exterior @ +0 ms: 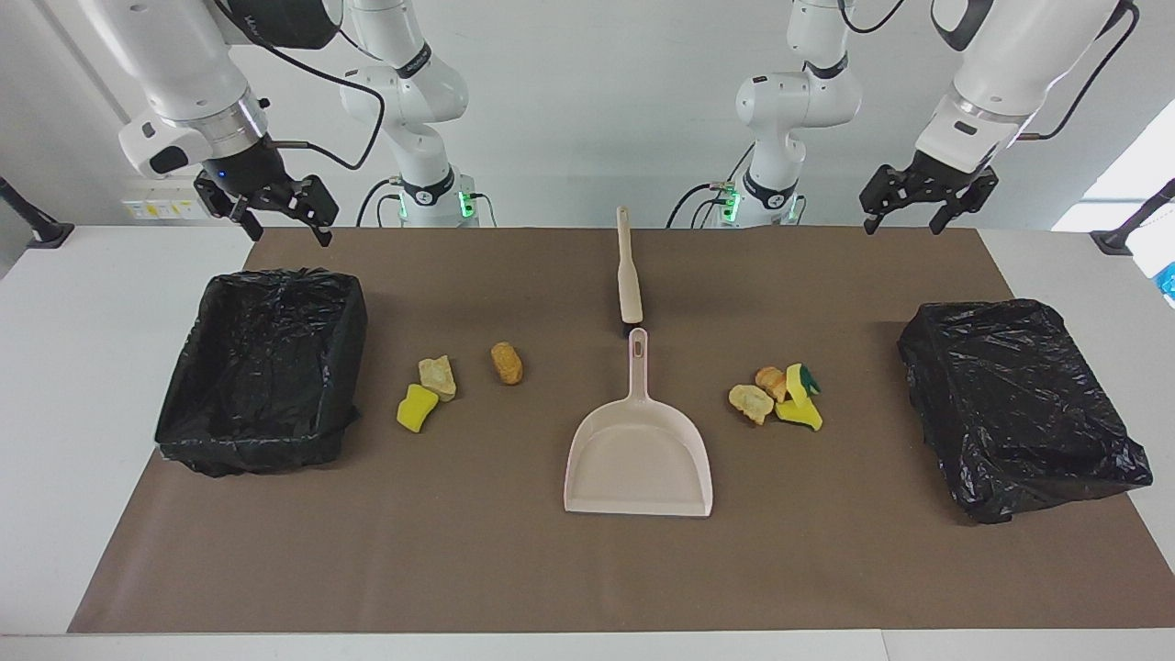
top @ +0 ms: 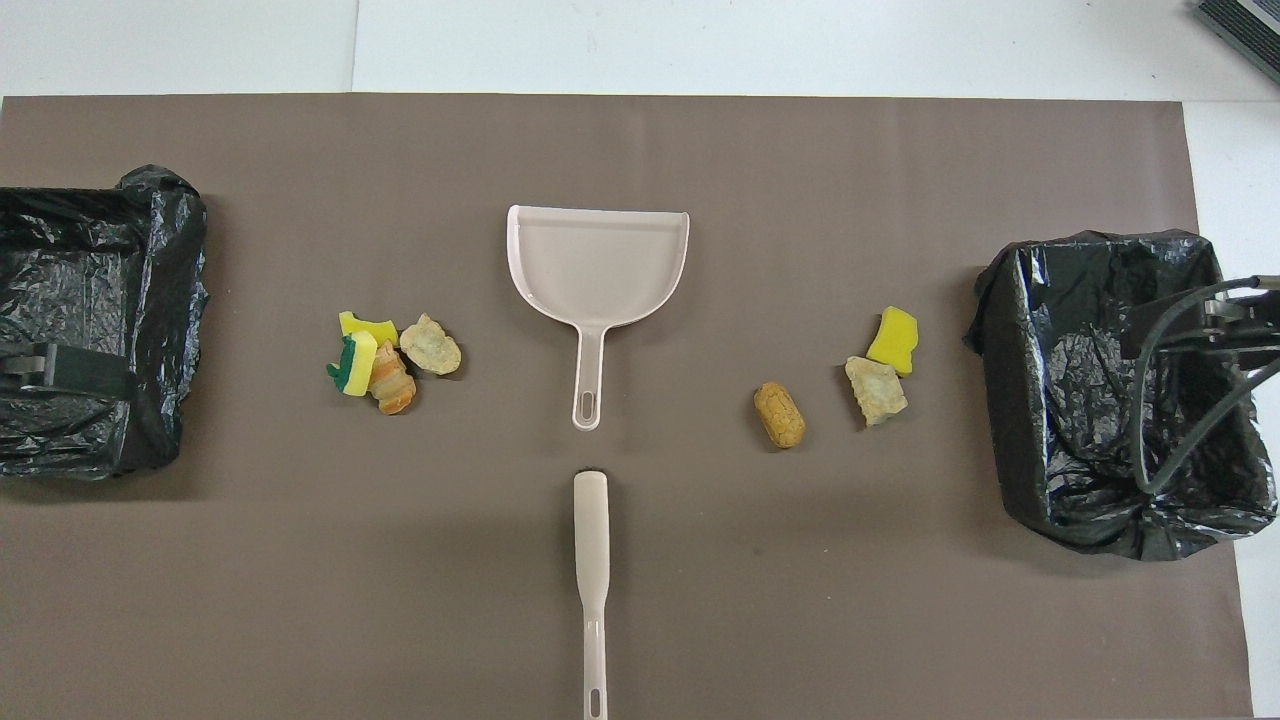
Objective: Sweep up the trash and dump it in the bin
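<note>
Facing view first: the right gripper [exterior: 283,215] hangs in the upper left of the frame, over the upper edge of a black-lined bin [exterior: 262,367], its fingers spread and holding nothing. The left gripper [exterior: 921,206] hangs in the upper right, over the top edge of the brown mat [exterior: 587,569], likewise spread and empty. A second black-lined bin [exterior: 1019,404] sits at the right of the frame. At centre lies a pale dustpan [exterior: 640,454], mouth toward the bottom of the frame, and just above its handle lies a brush [exterior: 628,275], lengthwise. The trash is in two groups: three pieces [exterior: 441,381] left of the dustpan, between it and the left bin, and a tight cluster [exterior: 778,397] right of the dustpan. Nothing lies between either group and the dustpan.

Overhead view next: the dustpan [top: 597,270] sits at centre with its mouth toward the top, and the brush [top: 591,570] lies below it, reaching the bottom edge. The cluster of trash [top: 390,357] is at centre left, with pieces touching one another; the looser trio [top: 850,385] is at centre right, its orange-brown lump apart from the other two. One bin [top: 95,320] is cut by the left edge, and part of the left gripper [top: 60,370] shows dark over it. The other bin [top: 1120,390] is at the right, with a cable and part of the right arm [top: 1230,330] crossing above it.
</note>
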